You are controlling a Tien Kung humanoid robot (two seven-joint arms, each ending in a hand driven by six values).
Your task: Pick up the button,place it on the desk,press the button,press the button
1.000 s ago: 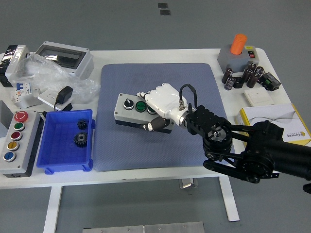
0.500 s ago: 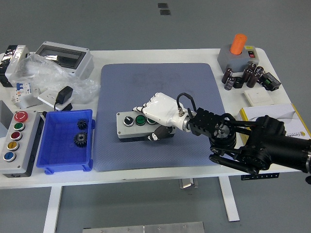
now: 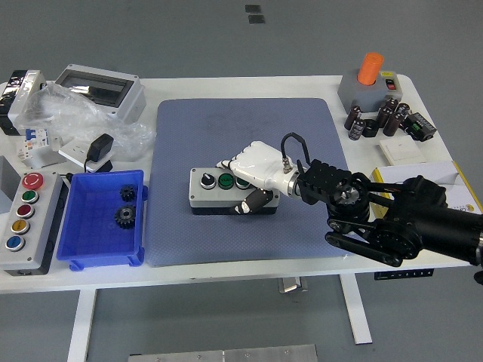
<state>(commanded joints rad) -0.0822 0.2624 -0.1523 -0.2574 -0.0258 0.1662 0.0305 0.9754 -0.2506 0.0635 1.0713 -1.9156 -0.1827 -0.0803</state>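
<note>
Nearest the table's front edge, at left, lie one grey control panel (image 3: 23,222) carrying a column of five round buttons (red, green, red, yellow, blue) and one blue plastic bin (image 3: 102,220) holding two dark metal gears (image 3: 124,207). At centre, on the blue-grey textured mat (image 3: 249,136), rests one grey rectangular button box (image 3: 219,190) with three controls along its top face: a black selector knob and two green push buttons. One white five-fingered right hand (image 3: 255,179), on a black arm entering from the right, is clamped on this box: its fingers curl over the right end of the top face while the dark-tipped thumb presses against the front wall. At right, one yellow-and-white booklet (image 3: 430,185) lies partly behind the arm. Farther back stand a cluster of dark cylindrical capacitors (image 3: 377,121), too tightly grouped to count, and one grey block topped by an orange cylinder (image 3: 370,79). At far left sit one grey enclosure with a clear lid (image 3: 98,87), crumpled transparent plastic bags (image 3: 83,121) and one black power adapter (image 3: 98,149).
</note>
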